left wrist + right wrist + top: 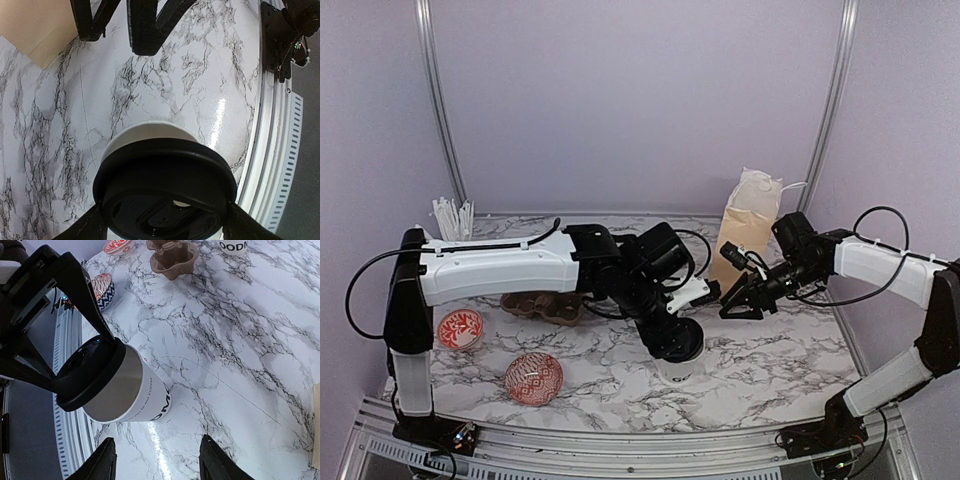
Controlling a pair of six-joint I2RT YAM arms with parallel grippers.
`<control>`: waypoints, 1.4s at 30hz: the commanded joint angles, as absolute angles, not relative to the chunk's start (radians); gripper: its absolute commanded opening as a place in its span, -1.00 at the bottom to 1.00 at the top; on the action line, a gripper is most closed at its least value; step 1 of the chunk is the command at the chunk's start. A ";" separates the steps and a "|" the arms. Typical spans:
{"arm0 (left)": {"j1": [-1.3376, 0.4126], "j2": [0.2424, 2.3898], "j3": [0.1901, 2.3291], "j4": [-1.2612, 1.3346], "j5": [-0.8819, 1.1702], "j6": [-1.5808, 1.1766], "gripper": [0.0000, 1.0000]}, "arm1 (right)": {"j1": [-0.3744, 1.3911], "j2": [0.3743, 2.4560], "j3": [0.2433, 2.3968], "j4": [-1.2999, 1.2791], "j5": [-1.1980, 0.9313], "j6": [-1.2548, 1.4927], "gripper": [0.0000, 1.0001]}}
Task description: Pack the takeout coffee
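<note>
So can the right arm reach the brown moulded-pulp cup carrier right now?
Probably not: the left arm, gripping the white paper cup's black lid, lies between the open right gripper and the carrier.

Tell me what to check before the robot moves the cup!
1. The lid sits on the cup: not yet.
2. The left gripper pinches the lid on both sides: ok.
3. The cup is off the table: no.
4. The right gripper is open, holding nothing: ok.
5. The carrier has no cup in it: ok.
</note>
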State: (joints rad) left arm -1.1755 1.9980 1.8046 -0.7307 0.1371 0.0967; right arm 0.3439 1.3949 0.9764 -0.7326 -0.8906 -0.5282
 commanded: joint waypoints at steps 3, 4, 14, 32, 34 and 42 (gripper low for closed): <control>-1.180 2.037 1.850 -0.754 0.128 0.113 0.57 | 0.348 1.368 0.965 -0.716 -0.883 -0.537 0.09; -1.181 2.040 1.851 -0.754 0.127 0.115 0.57 | 0.348 1.368 0.965 -0.716 -0.883 -0.536 0.09; -1.181 2.038 1.859 -0.752 0.122 0.115 0.96 | 0.348 1.368 0.964 -0.719 -0.891 -0.528 0.12; -1.162 1.737 1.527 -0.443 -0.064 -0.317 0.98 | 0.362 1.519 1.022 -0.817 -1.045 -0.404 0.14; -1.161 1.702 1.447 -0.360 -0.063 -0.400 0.98 | 0.381 1.530 1.010 -0.804 -1.038 -0.389 0.08; -1.160 1.721 1.351 -0.237 -0.013 -0.546 0.81 | 0.449 1.558 0.999 -0.786 -1.050 -0.368 -0.21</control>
